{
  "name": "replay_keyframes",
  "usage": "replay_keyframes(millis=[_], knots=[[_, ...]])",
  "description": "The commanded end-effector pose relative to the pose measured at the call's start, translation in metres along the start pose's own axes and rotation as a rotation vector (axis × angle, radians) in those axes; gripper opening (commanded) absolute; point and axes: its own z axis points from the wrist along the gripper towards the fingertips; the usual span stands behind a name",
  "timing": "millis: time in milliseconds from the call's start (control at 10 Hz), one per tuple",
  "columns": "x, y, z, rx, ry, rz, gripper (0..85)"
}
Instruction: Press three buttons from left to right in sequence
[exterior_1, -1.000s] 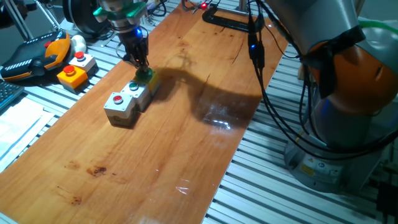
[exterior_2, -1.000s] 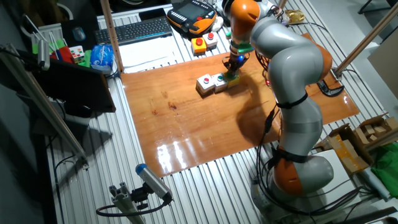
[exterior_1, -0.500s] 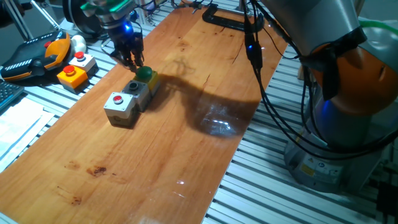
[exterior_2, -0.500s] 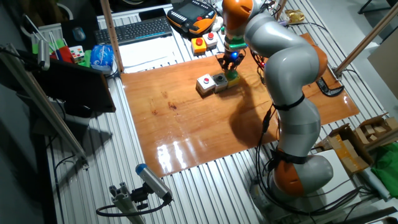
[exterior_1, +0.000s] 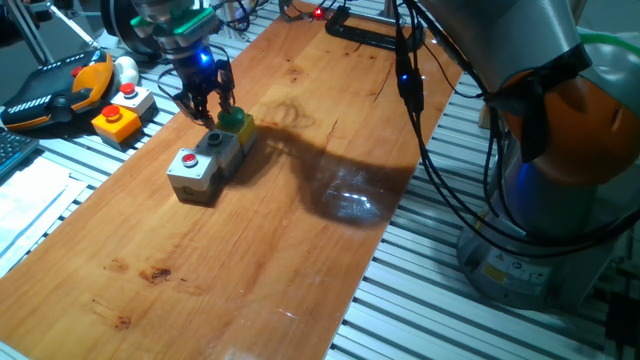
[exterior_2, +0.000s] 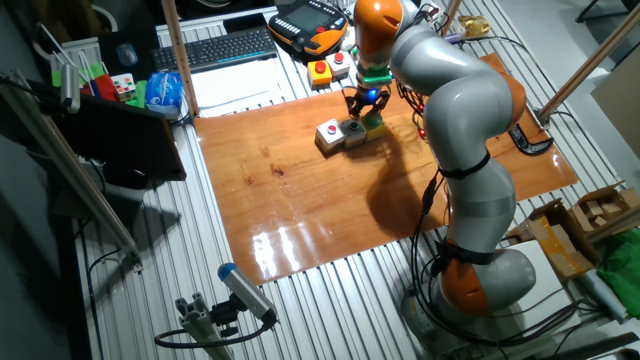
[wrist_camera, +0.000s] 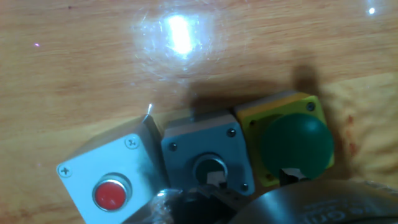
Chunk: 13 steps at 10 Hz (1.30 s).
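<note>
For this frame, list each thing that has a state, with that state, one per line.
Gripper: fingers apart, hovering just above the row of boxes, touching none that I can see.
Red button: not under the fingers, nothing on it.
Middle button: uncovered, fingers above it.
Green button: uncovered, nothing pressing on it.
Orange box: off the board, untouched.
Lone grey box: off the board, untouched.

The claw hangs just above the three buttons. They sit on the wooden worktop.
</note>
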Motion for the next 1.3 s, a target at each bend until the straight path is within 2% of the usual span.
replay_keyframes(millis=[0,400,1100,1200], knots=[[0.000,0.001,0.002,0.000,-0.001,0.000,52.0],[0.001,0.002,0.006,0.030,-0.006,0.022,54.7],[0.007,-0.003,0.020,0.039,-0.023,0.032,58.3],[0.008,-0.003,0.021,0.050,-0.025,0.034,58.7]])
